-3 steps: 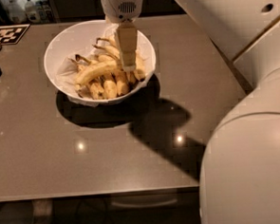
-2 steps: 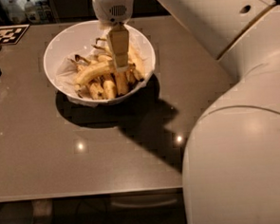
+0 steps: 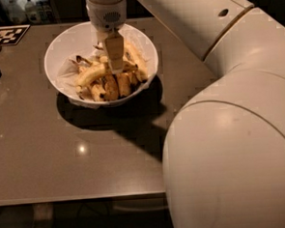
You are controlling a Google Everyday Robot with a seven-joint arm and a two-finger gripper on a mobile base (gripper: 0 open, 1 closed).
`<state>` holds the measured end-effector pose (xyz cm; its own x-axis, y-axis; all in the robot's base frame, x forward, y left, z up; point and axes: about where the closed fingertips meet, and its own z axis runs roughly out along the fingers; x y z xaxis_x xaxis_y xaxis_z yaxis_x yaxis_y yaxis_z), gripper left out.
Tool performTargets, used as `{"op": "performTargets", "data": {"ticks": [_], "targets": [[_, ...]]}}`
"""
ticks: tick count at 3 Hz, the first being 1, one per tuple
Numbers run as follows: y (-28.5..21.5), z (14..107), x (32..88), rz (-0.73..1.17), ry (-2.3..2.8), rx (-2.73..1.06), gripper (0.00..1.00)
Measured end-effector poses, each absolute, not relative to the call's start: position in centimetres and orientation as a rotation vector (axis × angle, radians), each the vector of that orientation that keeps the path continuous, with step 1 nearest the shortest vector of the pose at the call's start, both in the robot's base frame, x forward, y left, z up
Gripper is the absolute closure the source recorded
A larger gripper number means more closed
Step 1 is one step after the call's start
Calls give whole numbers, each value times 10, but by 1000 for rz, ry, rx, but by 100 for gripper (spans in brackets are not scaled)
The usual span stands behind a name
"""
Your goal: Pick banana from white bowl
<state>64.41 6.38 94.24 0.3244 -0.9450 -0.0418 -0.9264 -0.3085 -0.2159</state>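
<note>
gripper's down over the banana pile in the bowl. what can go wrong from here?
1. The gripper hangs where the banana meets the shorter spotted bananas, so it may grab the wrong one or two at once.
2. The crinkled lining lies under the fruit and could snag.
3. The white bowl sits loose on the glossy table; a sideways push may slide it.

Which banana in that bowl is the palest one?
The long curved banana just left of the gripper, which hangs over the white bowl; the others are shorter and browner.
</note>
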Motion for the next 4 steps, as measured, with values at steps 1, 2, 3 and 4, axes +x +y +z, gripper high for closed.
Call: {"op": "performTargets", "data": {"ticks": [1,2,3,4], "targets": [[68,932,649,-135,1714,-2409,33],[69,919,653,-120,1726,-2429,39],[68,908,656,-106,1739,-2445,39],[68,896,658,-89,1750,-2465,40]]}}
